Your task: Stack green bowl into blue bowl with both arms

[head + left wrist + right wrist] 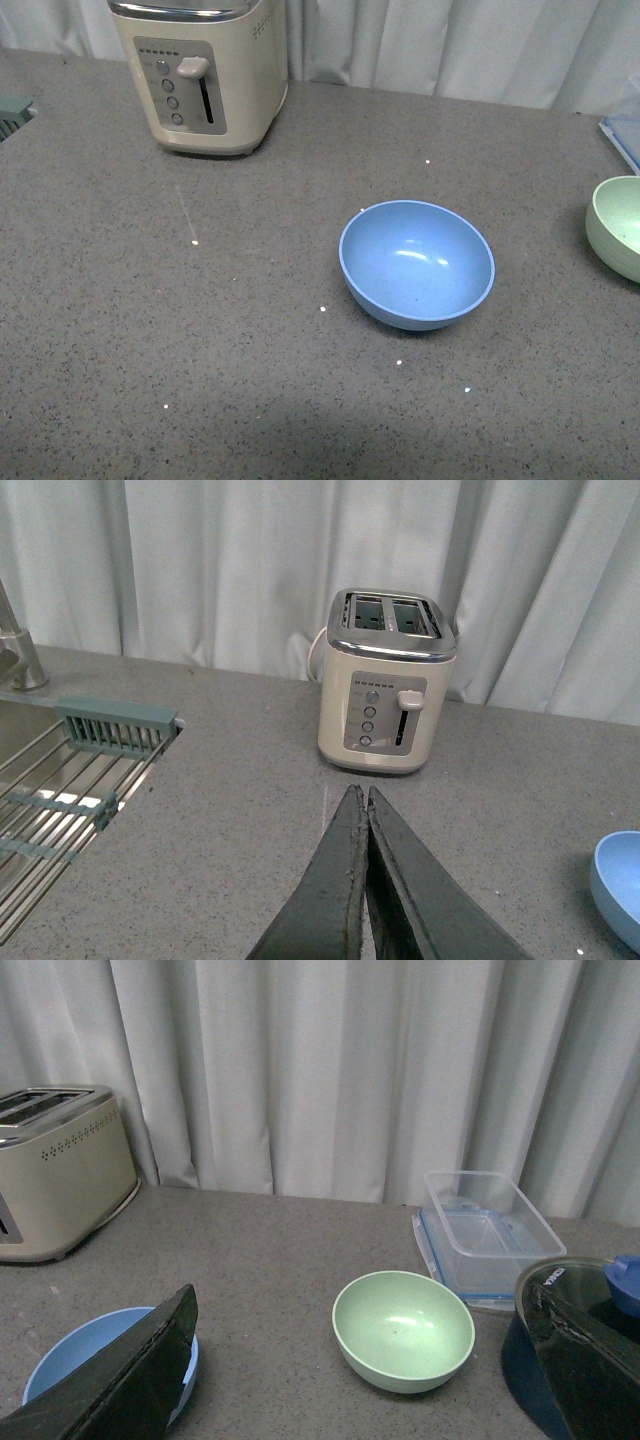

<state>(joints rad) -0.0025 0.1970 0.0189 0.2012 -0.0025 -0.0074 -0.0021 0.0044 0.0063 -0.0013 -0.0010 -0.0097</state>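
The blue bowl (417, 262) stands upright and empty in the middle of the grey counter. It also shows in the left wrist view (618, 888) and the right wrist view (75, 1358). The green bowl (617, 226) stands empty at the right edge of the front view, apart from the blue bowl. In the right wrist view the green bowl (403, 1329) lies ahead between the spread fingers of my open right gripper (365, 1365). My left gripper (360, 792) is shut and empty, above bare counter in front of the toaster. Neither arm shows in the front view.
A cream toaster (203, 70) stands at the back left. A sink with a wire rack (60, 790) lies to the left. A clear lidded container (485, 1228) and a dark pot with a glass lid (570, 1345) stand beside the green bowl. White curtains hang behind.
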